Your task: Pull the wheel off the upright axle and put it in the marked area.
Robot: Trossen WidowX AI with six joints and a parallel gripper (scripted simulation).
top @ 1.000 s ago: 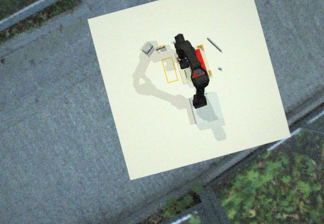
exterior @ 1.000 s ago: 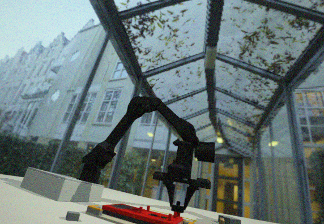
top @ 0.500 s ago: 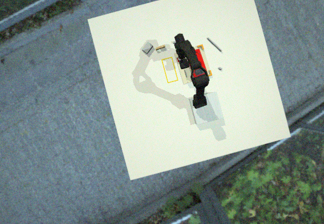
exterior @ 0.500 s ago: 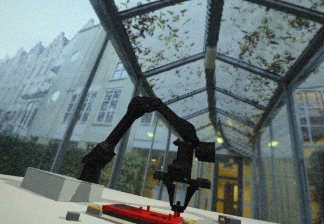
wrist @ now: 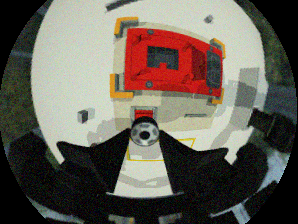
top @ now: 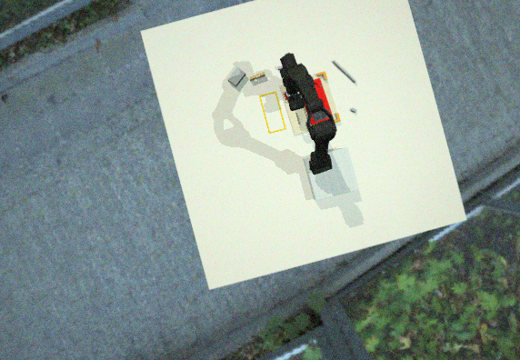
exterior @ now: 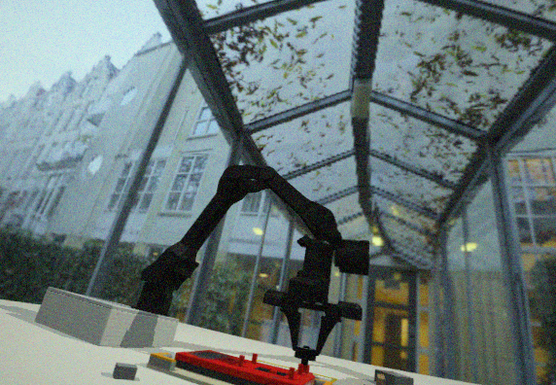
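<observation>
My gripper [exterior: 305,354] [wrist: 144,131] points straight down and is shut on the black wheel with the grey hub [wrist: 144,125], one finger on each side. The wheel is level, directly over the red axle stand [exterior: 302,369] [wrist: 144,113] beside the red board. Whether the wheel is clear of the axle cannot be told, as the wheel and fingers hide it. In the top view the arm mostly covers the wheel. The marked area, a yellow outline [top: 265,114] [wrist: 147,160], lies on the table beside the beige base.
The red board [top: 322,94] [exterior: 243,366] [wrist: 140,60] sits between orange corner brackets [top: 322,75] [wrist: 117,93]. A grey block [top: 236,77] and a tan-and-dark block [top: 257,77] stand beyond the marked area. A dark rod [top: 344,72] and a small grey block [top: 353,110] [exterior: 124,371] lie past the board.
</observation>
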